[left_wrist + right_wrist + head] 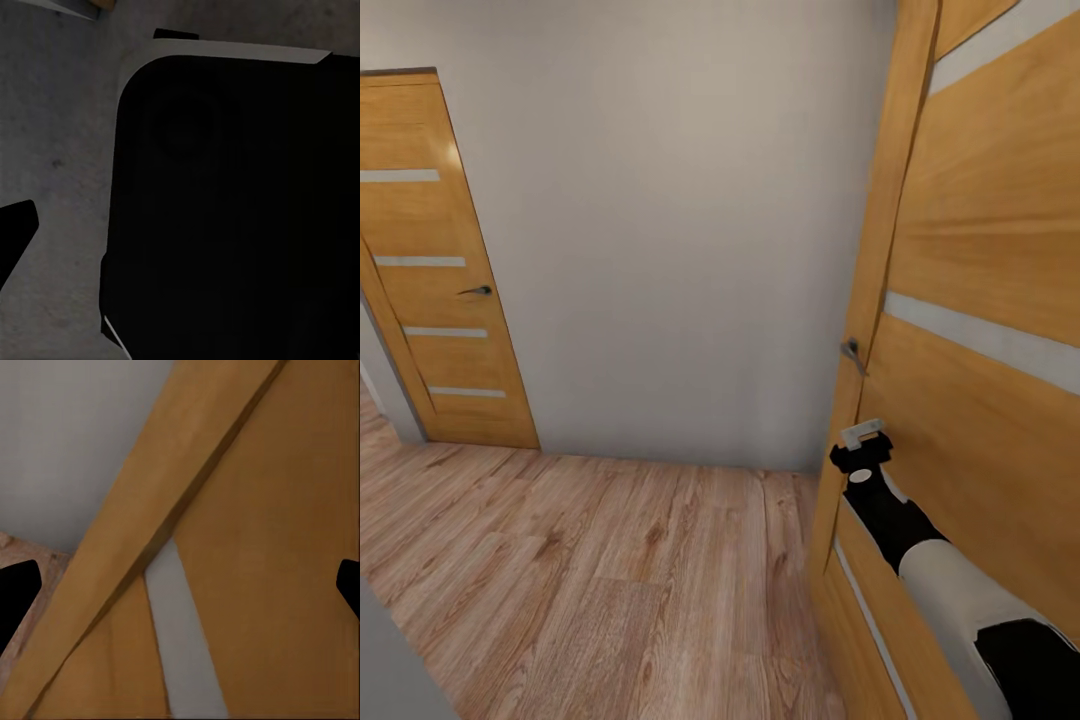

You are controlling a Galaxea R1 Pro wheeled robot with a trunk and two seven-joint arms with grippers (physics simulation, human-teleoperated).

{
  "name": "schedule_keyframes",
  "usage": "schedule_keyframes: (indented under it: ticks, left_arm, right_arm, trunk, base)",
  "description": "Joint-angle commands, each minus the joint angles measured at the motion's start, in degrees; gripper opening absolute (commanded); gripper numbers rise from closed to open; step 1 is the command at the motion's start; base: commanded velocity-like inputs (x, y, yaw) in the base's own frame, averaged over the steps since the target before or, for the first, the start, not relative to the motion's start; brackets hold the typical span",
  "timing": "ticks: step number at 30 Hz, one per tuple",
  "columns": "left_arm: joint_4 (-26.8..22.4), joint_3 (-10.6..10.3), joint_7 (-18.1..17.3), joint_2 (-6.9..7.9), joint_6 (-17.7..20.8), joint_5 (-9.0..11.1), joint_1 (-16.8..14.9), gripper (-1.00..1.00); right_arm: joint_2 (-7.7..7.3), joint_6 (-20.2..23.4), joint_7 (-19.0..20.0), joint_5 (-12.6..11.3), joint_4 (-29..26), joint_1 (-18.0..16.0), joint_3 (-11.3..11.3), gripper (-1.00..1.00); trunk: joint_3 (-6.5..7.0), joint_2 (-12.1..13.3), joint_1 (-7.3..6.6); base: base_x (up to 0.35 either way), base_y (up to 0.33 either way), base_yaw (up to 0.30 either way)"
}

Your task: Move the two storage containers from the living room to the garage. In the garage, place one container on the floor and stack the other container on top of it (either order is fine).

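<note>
The right end effector [863, 437] reaches up beside the handle [852, 351] of an open wooden door [980, 300], its fingers [16, 592] spread wide and holding nothing. The left end effector's state cannot be told. A second door [440, 270] stands closed across the wood floor [610, 580]. The containers are out of sight

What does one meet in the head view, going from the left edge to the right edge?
Closed wooden door with its dark handle → plain grey wall → edge of the open wooden door with its handle → right gripper raised against the open door's face.
</note>
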Motion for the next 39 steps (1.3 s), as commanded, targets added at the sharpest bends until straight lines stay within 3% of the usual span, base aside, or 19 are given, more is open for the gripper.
schedule_keyframes:
  ticks: [1,2,6,10,13,17,29,39]
  left_arm:
    - [-0.05,0.32,0.02,-0.01,-0.07,0.15,0.01,1.00]
    - [-0.05,0.32,0.02,-0.01,-0.07,0.15,0.01,1.00]
    - [-0.05,0.32,0.02,-0.01,-0.07,0.13,0.00,1.00]
    - [-0.05,0.32,0.02,-0.01,-0.07,0.14,0.00,1.00]
    - [-0.05,0.32,0.02,-0.03,-0.07,0.16,-0.01,1.00]
    - [-0.05,0.32,0.02,-0.04,-0.07,0.16,-0.01,1.00]
    - [-0.05,0.32,0.02,-0.08,-0.07,0.11,0.00,1.00]
    - [-0.05,0.32,0.02,-0.09,-0.07,0.13,-0.01,1.00]
  right_arm:
    - [-1.07,0.76,-0.56,0.91,-0.02,-0.05,-0.04,1.00]
    - [-1.97,0.76,-0.58,0.90,-0.02,-0.05,-0.06,1.00]
    - [-2.68,0.79,-0.54,0.90,-0.02,-0.05,-1.20,1.00]
    - [-3.14,0.90,-0.27,0.90,0.06,-0.05,-4.82,1.00]
    - [-3.31,0.89,-0.25,0.90,0.53,-0.05,-5.96,1.00]
    - [-3.41,0.86,-0.30,0.90,1.10,-0.05,-6.36,1.00]
    - [-5.54,0.85,-0.35,0.90,1.47,-0.05,-6.64,1.00]
    - [-6.09,0.85,-0.31,0.90,1.47,-0.05,-6.69,1.00]
  trunk:
    - [-0.06,-0.03,0.00]
    - [-0.06,-0.03,0.00]
    - [-0.06,-0.03,0.00]
    - [-0.06,-0.03,0.00]
    - [-0.06,-0.03,0.00]
    - [-0.06,-0.03,0.00]
    - [-0.06,-0.03,0.00]
    - [-0.06,-0.03,0.00]
  base:
    - [0.000,0.000,0.000]
    - [0.000,0.000,0.000]
    - [0.000,0.000,0.000]
    - [0.000,0.000,0.000]
    - [0.000,0.000,0.000]
    - [0.000,0.000,0.000]
    - [0.000,0.000,0.000]
    - [0.000,0.000,0.000]
